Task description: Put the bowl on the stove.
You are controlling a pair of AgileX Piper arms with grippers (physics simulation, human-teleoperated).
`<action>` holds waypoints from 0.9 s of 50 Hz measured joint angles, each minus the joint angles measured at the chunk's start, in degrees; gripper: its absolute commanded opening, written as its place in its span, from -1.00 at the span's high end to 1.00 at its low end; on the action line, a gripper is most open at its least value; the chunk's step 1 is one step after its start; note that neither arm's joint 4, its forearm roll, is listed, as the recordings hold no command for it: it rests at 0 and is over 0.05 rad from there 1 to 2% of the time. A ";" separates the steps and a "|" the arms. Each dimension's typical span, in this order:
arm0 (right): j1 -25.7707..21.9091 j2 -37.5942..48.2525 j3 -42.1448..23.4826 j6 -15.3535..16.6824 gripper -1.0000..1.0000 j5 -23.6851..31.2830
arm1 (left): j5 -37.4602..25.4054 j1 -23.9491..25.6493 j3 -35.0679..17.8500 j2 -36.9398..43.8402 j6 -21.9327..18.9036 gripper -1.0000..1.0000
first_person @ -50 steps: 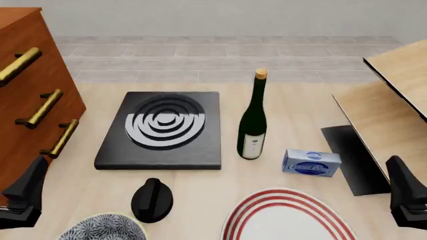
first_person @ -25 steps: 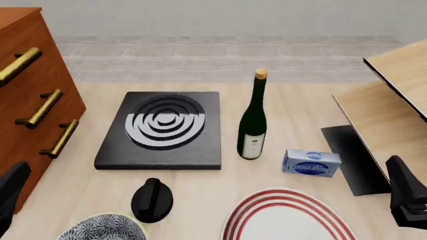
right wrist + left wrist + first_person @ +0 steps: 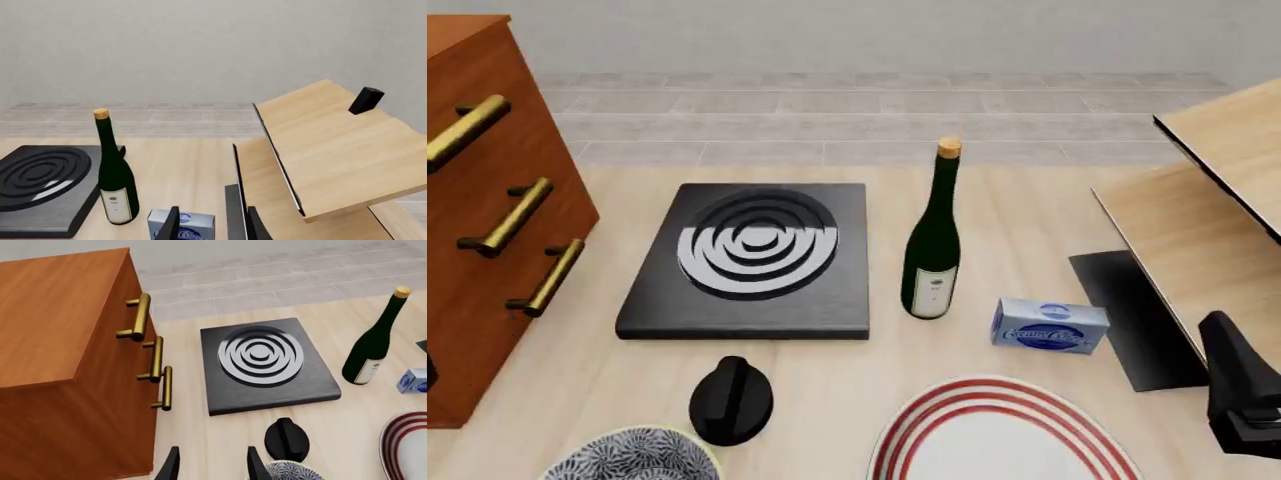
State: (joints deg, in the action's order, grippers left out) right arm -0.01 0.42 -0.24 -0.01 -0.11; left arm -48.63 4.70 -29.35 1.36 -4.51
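Just beside the open left hand (image 3: pixel 210 465) sits the bowl (image 3: pixel 293 471).

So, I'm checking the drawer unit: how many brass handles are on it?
3, all on the wooden cabinet's front at the table's left: far, middle and nearest handle. Its lower part is hidden, so more may exist.

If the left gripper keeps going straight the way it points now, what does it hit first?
Probably bare tabletop just ahead of the open left gripper, between the cabinet and the knob. The bowl sits off to the side. Depth is uncertain.
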 measured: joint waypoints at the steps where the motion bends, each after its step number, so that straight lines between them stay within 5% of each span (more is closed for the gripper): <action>1: 0.00 0.00 0.00 0.00 -1.00 0.00 | -0.50 0.00 -0.32 0.10 -0.13 -1.00; 25: 0.00 0.00 0.00 0.00 -1.00 0.00 | -7.35 -0.43 -3.86 2.16 -2.59 -1.00; 45: 0.00 0.00 0.00 0.00 -1.00 0.00 | -9.07 0.23 -1.82 3.32 -3.02 -1.00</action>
State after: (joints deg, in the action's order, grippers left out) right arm -0.01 0.42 -0.24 -0.01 -0.11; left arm -57.70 4.94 -31.17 4.68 -7.52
